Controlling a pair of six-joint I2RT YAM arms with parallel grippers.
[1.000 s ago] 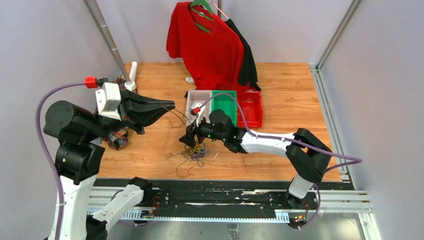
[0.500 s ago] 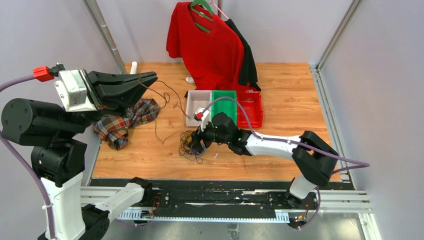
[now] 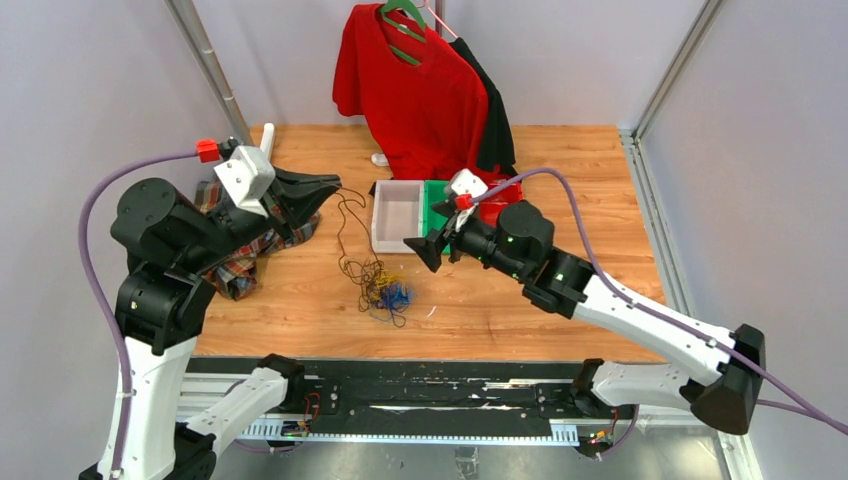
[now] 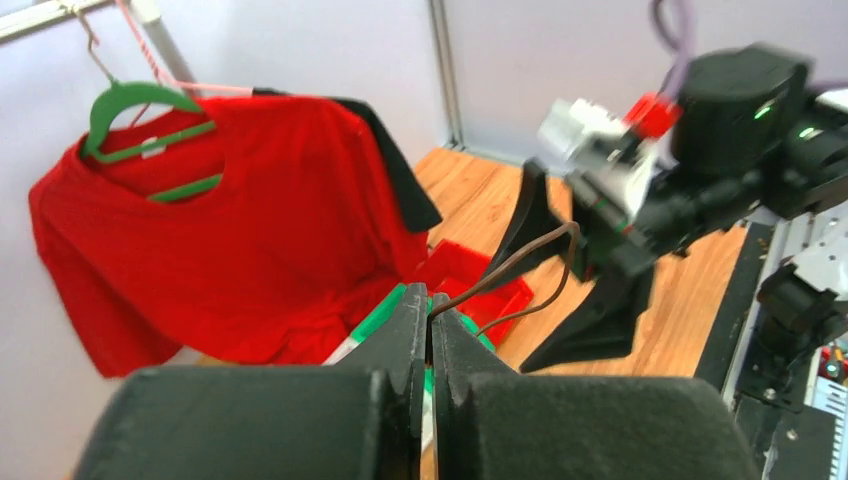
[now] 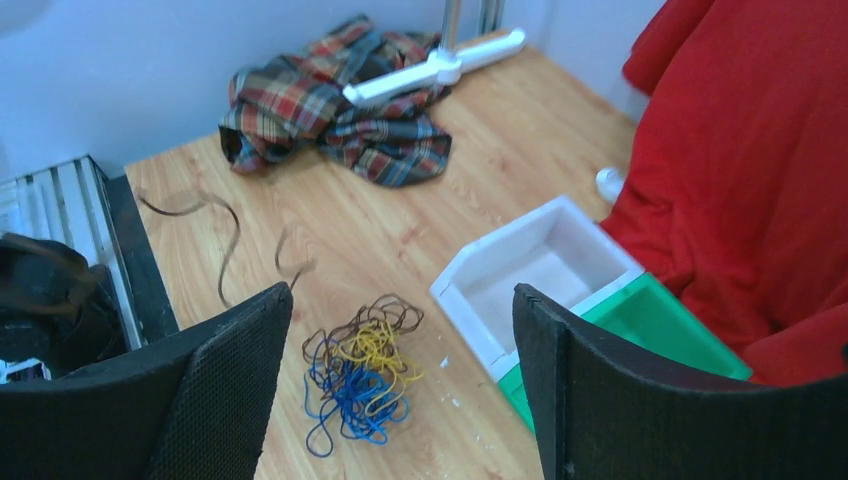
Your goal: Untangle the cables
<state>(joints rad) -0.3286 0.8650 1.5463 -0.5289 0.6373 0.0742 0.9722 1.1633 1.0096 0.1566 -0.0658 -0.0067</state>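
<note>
Inspection, by remote view. The left gripper (image 3: 333,186) is raised over the far-left of the table (image 3: 570,170), a pale wood-grain surface. Its jaws are pinched flat on one thin dark strand (image 4: 512,262). That strand hangs in loose curls down to the cables (image 3: 385,293).

The cables lie as a small knotted heap of fine blue, yellow and dark wire loops. The heap sits near the table's middle, nearer than the bins and clear of them.

The right gripper (image 3: 430,238) hangs above the bins, its flat black textured fingers spread wide, gripping nothing.

Three rectangular hard-plastic bins stand side by side. The white bin (image 3: 379,215), on the left, shows a smooth bare floor. I cannot tell the contents of the green bin (image 5: 660,330) or the red bin (image 4: 462,278).

A crumpled plaid cloth (image 3: 235,265) lies at far left. A soft red shirt (image 3: 420,90) hangs at the far edge.
</note>
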